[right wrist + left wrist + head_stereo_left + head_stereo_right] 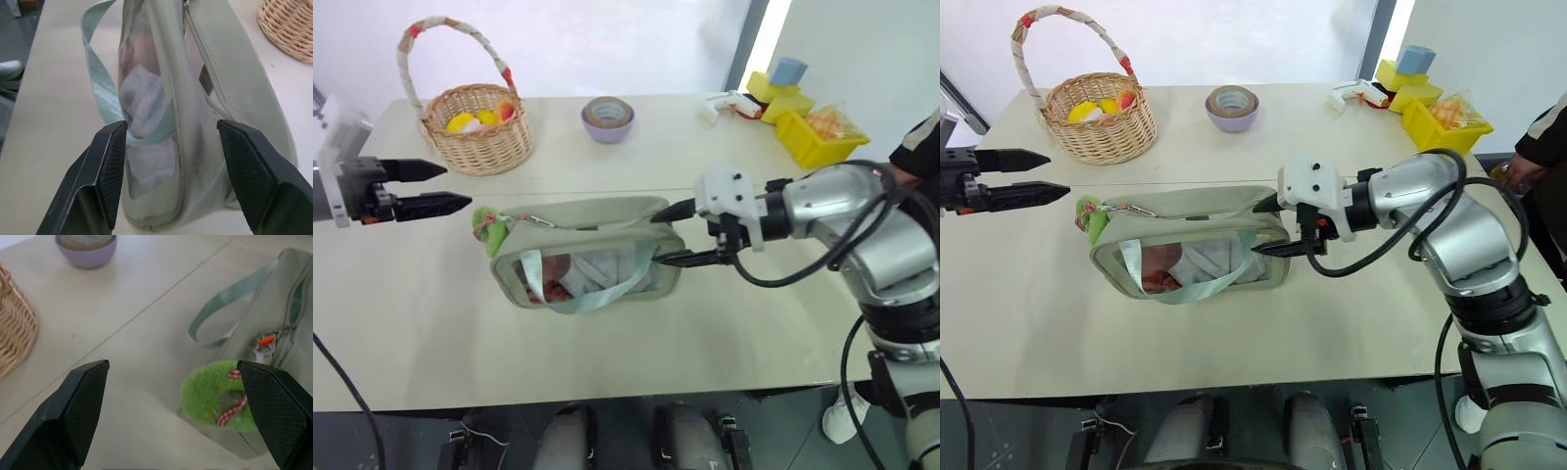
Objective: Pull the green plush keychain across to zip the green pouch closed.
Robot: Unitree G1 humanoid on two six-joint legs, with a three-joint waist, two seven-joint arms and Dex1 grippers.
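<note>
Left gripper (455, 188) open, fingers wide apart, hovering just left of the green plush keychain (489, 230) without touching it. Right gripper (690, 233) also parted, fingers straddling the right end of the green pouch (592, 257); whether the pads press the fabric cannot be told from the wrist view. Nothing clamped in either.

Pouch lying near the middle of the table (636, 333), long side left to right, mint strap (592, 294) draped over its near clear panel, red and white contents visible inside. Keychain hanging off the pouch's left end on a short chain, at the zip line. Wicker basket (475, 132) far left, brown tape roll (608, 117) in a purple bowl far centre, both well apart from the work.

Judged step: zip appears open along the top, pull resting at the left end; closure seemingly not yet begun. Next move: close left fingers on the plush and pull right while bracing the right end.
</note>
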